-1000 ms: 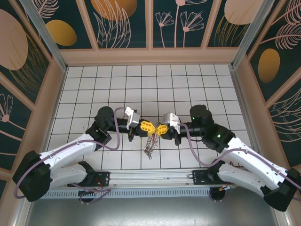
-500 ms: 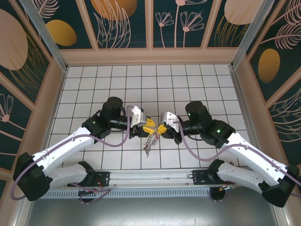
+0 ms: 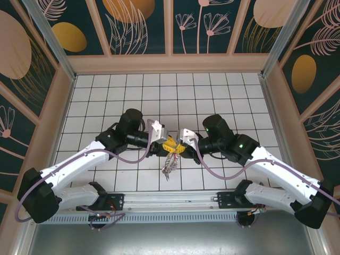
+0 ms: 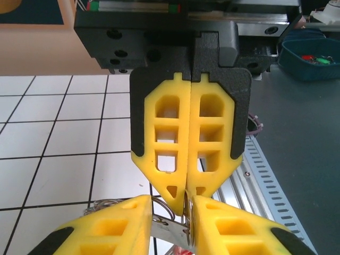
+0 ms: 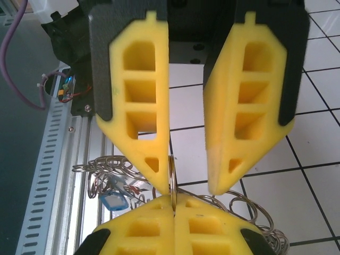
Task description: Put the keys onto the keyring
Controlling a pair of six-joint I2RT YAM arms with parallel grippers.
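Right claw (image 5: 174, 201): clenched on the thin edge of the keyring (image 5: 171, 172), its tips nose to nose with the other claw's.
Left claw (image 4: 171, 206): released. Its jaws stand apart with the keyring's edge in the gap; one jaw looks to touch it and the other stands clear.
Keyring: held off the counter (image 3: 212, 90) between the two claws, roughly over the middle. It is seen edge-on, so its full shape cannot be made out.
Bundle (image 3: 170, 163): a tangle of wire loops trailing below the claws. I cannot tell whether it rests on the tiles.
Blue key (image 5: 113, 201): lies among the loops. Whether it is threaded is unclear.
Step, as judged: a regrip or handover at the keyring, with threading not finished.
Risk, slip: only a sliver of edge is pinched. If the left claw closes off-centre, it could lever the keyring out of the right claw and drop the bundle.
Risk, clash: the tips are nearly touching, so any push forward could jam them together.
Risk, snag: the loose loops could catch a jaw and drag the bundle.
Risk, loss: a dropped bundle near the front rail may be hard to pick up.
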